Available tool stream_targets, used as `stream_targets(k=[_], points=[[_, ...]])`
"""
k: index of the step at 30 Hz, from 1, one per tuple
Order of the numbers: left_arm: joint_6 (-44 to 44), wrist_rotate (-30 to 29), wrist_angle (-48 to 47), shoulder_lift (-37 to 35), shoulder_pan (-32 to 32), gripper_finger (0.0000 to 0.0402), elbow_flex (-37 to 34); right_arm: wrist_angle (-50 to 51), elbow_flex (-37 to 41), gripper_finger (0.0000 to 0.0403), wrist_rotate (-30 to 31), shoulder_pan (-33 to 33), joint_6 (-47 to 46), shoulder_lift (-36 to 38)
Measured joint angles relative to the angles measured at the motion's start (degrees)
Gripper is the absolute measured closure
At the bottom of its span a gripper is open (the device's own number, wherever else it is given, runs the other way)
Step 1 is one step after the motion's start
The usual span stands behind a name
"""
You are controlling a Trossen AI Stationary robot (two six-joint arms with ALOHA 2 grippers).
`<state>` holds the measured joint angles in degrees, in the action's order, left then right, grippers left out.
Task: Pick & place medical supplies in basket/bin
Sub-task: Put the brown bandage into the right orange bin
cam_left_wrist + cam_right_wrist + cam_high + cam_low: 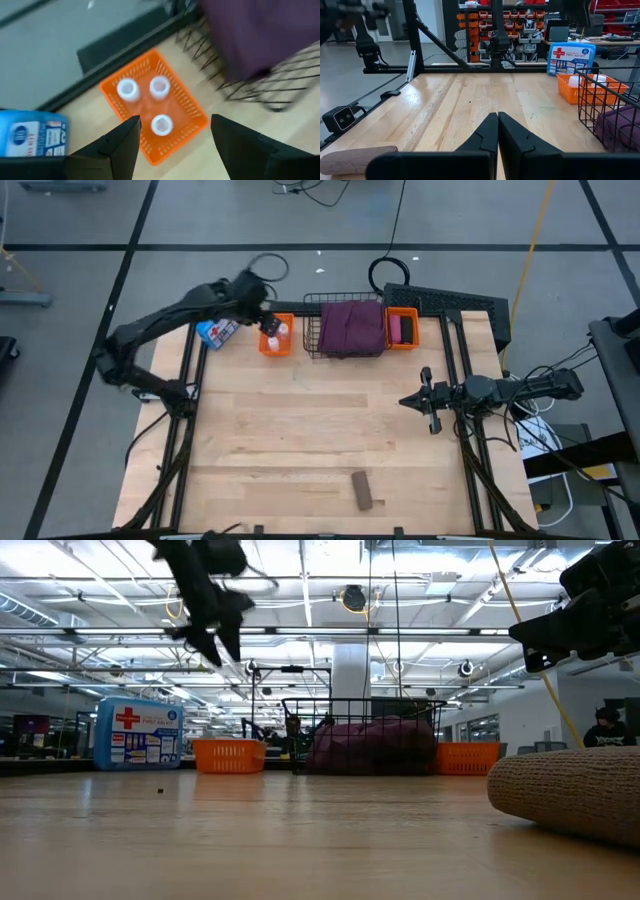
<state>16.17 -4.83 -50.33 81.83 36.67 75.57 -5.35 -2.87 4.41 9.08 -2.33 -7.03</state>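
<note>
the wooden surface [300, 440] carries every item. along its far edge stands the black wire basket [318, 330], with the maroon folded cloth [352, 326] already inside it. an orange bin sits on each side of the basket. the left orange bin [275, 338] holds three white vials [159, 87], all upright and apart from one another. the right orange bin [402, 329] holds a pink roll [394, 330]; a dark item beside the pink one may be a second roll, but this cannot be confirmed. a blue-and-white first-aid pouch [215, 332] lies just beside the left bin.

the left end effector [268, 326] hangs above the left bin with its fingers spread and nothing between them. the right end effector [408, 401] waits over the right side of the surface, fingers pressed together and empty.

judgement: the task is nearly complete. one brown roll [364, 490] lies alone near the front edge of the surface, well apart from all containers, and is not yet placed.
</note>
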Motion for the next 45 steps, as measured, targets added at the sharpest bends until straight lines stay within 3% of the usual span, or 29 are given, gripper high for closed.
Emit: stream_targets(k=[17,25,35,39,45], points=[[-2.6,1.8,0.6,-37.3,0.0,0.0151,0.1,0.0,0.0,0.0403,0.0,0.0,0.0,0.0],[-6.7,1.8,0.4,-46.4,0.0,0.0151,0.1,0.0,0.0,0.0403,0.0,0.0,0.0,0.0],[-9.5,0.2,-5.2,-51.2,0.0,0.0151,0.0,0.0,0.0,0.0403,0.0,0.0,0.0,0.0],[-7.8,-3.7,-7.1,-53.8,0.0,0.0151,-4.2,0.0,0.0,0.0403,0.0,0.0,0.0,0.0],[-4.7,-9.2,-1.4,-60.1,0.0,0.0151,-18.9,0.0,0.0,0.0403,0.0,0.0,0.0,0.0]])
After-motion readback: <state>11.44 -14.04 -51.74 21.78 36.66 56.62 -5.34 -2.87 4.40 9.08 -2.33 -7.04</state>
